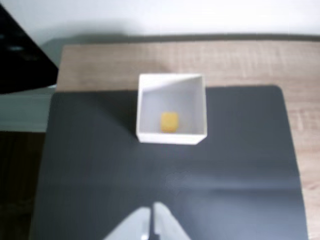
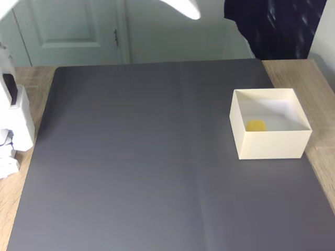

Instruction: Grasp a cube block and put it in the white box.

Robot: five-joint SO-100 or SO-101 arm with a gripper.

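Observation:
The yellow cube block [image 1: 169, 121] lies on the floor of the white box [image 1: 170, 136], near its front wall in the wrist view. From the fixed view, the cube block [image 2: 256, 125] shows inside the box [image 2: 272, 145], which stands at the right side of the mat. My gripper [image 1: 151, 222] enters the wrist view from the bottom edge, well back from the box, its white fingers together with nothing between them. In the fixed view the gripper [image 2: 191, 11] is high at the top edge, left of the box.
A dark grey mat [image 2: 136, 157] covers most of the wooden table [image 2: 314, 78]. The arm's white base [image 2: 13, 125] stands at the left edge. A dark cloth [image 2: 272, 26] hangs at the back right, beside a pale door [image 2: 68, 26].

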